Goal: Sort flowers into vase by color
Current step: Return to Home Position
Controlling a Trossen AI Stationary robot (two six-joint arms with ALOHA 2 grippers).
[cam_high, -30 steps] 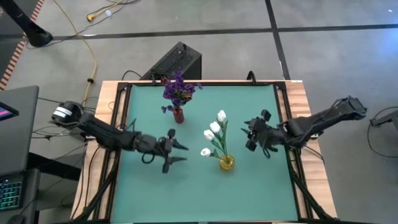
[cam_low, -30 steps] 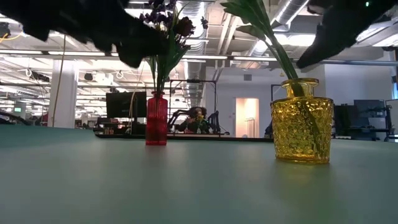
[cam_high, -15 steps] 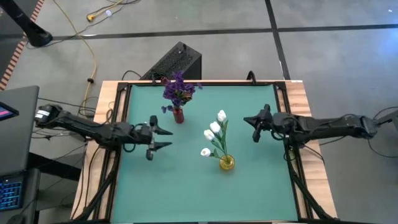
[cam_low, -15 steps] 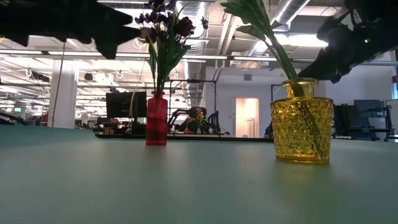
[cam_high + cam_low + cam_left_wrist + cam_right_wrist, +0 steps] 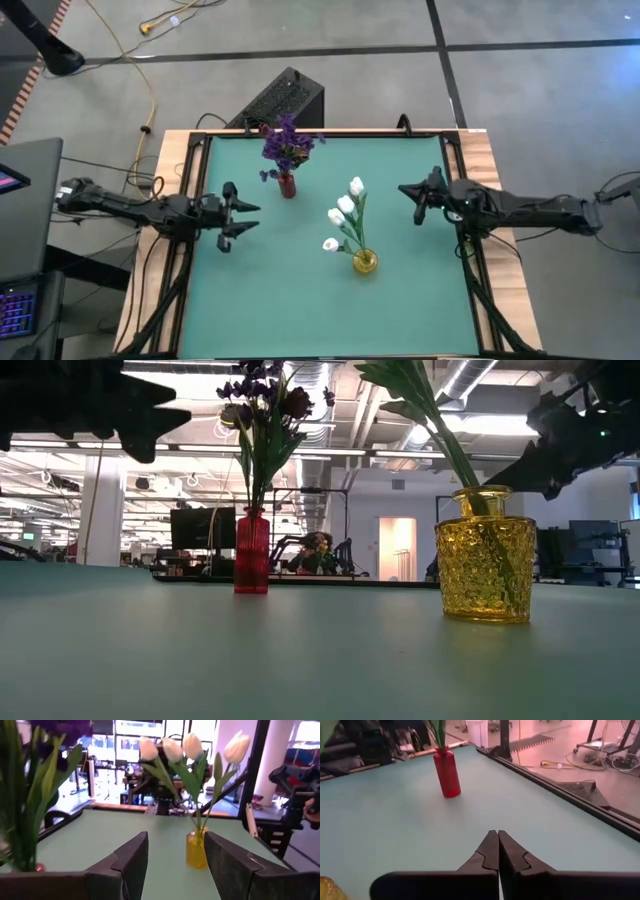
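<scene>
Yellow vase (image 5: 329, 889) a mere sliver at the right wrist view's edge; stems (image 5: 438, 732) of the red vase (image 5: 447, 773) cropped short.

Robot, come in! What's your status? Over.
Left gripper open, empty, left side. Right gripper shut, empty, right side. White tulip flowers in yellow glass vase; purple flowers in red vase.

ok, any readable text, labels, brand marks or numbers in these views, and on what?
None readable.
The yellow textured glass vase and the slim red glass vase carry no label.
The black box behind the table shows no legible mark.
The dark monitor in the room beyond is too small to read.
The left gripper and right gripper show no lettering.
</scene>
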